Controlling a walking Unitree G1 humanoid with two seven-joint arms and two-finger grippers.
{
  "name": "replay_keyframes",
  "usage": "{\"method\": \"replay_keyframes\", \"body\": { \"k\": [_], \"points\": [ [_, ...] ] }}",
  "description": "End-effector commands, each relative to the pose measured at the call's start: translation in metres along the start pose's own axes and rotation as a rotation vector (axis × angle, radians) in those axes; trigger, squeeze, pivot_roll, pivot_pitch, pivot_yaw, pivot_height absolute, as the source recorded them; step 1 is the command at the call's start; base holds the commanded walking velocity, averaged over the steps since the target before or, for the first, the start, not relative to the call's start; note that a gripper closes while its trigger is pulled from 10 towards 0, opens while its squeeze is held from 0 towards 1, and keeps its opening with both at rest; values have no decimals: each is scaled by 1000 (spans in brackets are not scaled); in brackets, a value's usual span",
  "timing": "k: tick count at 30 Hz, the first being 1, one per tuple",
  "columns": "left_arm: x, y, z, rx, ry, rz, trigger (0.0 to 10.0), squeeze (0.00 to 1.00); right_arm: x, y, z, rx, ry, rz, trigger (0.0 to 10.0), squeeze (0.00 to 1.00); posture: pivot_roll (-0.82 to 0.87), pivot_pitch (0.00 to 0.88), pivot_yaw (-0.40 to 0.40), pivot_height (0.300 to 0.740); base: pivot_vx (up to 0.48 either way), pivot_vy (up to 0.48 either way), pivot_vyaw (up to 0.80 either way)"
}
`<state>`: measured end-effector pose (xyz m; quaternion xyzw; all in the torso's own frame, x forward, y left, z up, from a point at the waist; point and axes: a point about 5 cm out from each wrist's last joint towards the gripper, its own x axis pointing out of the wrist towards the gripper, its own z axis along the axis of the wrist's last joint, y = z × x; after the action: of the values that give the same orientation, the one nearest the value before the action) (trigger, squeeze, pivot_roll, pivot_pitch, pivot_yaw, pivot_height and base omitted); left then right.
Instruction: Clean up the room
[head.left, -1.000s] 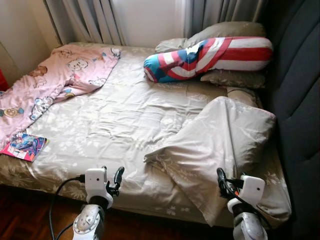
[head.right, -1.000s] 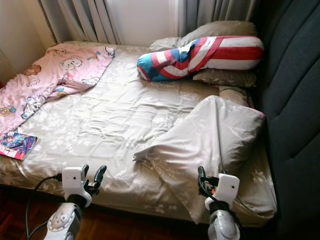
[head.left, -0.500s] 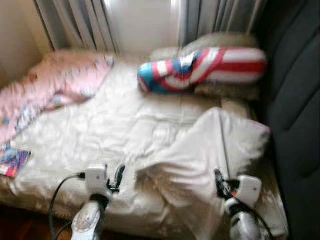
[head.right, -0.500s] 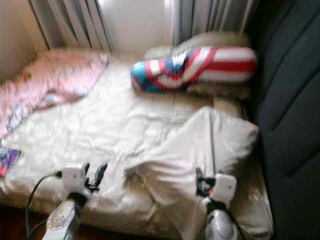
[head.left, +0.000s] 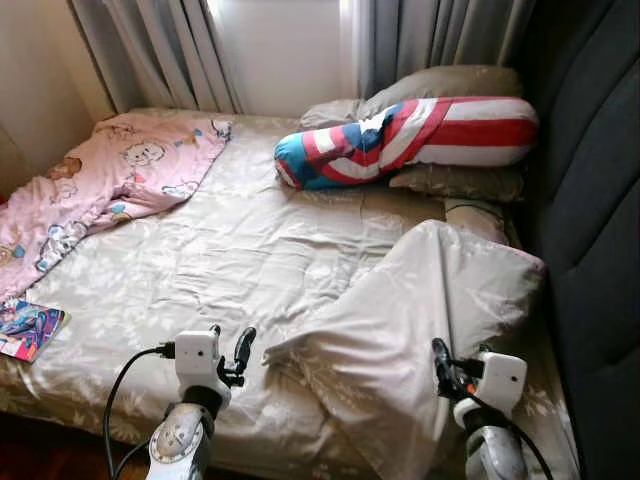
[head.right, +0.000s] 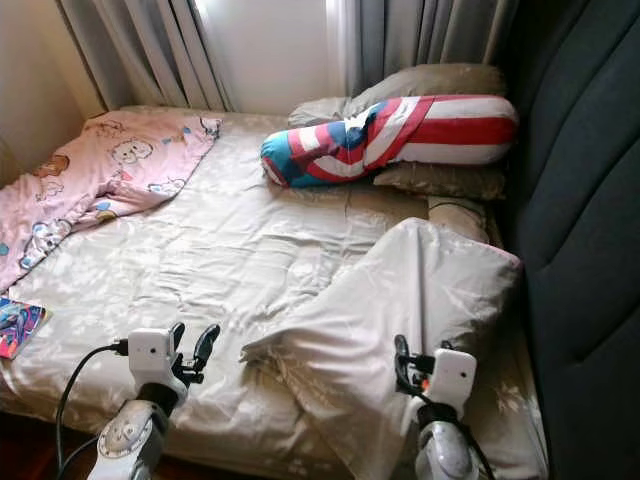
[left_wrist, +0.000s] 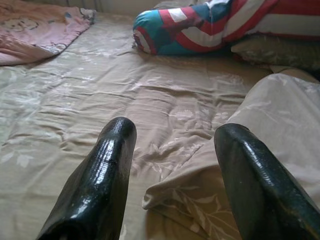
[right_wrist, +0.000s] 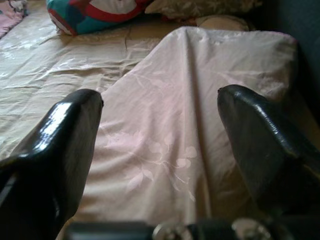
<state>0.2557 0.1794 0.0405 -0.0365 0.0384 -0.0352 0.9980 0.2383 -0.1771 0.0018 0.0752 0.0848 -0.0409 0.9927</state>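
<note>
Both arms are raised at the near edge of the bed (head.left: 150, 290). The left pincer (left_wrist: 172, 137) is spread wide and empty above the wrinkled tan sheet, its glossy black fingers (left_wrist: 102, 170) apart. The right pincer (right_wrist: 160, 105) gapes just as wide, gripping nothing, over the rumpled, leaf-printed beige quilt (head.left: 420, 310) heaped on the bed's right side. A striped bolster (head.left: 410, 130) lies by the pillows; a soft pink blanket (head.left: 90, 190) sprawls far left.

place: home bedroom | bed (head.left: 230, 250) lying across the view | pillows (head.left: 440, 85) resting far right by padded headboard (head.left: 595, 200) | grey curtains (head.left: 160, 50) hanging at far window | pink children's blanket (head.left: 90, 190) lying far left
</note>
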Motion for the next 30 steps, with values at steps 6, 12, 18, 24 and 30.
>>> {"method": "replay_keyframes", "body": {
  "k": [6,12,18,24,30],
  "points": [
    [0,-6,-2,-28,-2,27,10000,0,5,-10,11,-34,-26,8,10000,0,-117,33,-22,740,0,0,0],
    [-2,-7,-3,-4,7,3,10000,0,11,-5,12,-24,-8,-7,10000,0,-116,39,-7,740,0,0,0],
    [1,-4,0,20,7,-19,10000,0,9,2,5,-30,31,-13,10000,0,-117,50,17,720,0,0,0],
    [3,-5,0,28,12,-33,10000,0,7,2,7,-16,-6,-26,10000,0,-122,46,24,716,0,0,0],
    [5,-10,1,20,1,-44,10000,0,9,2,7,-45,10,-11,10000,0,-118,32,11,716,0,0,0]
  ]
}}
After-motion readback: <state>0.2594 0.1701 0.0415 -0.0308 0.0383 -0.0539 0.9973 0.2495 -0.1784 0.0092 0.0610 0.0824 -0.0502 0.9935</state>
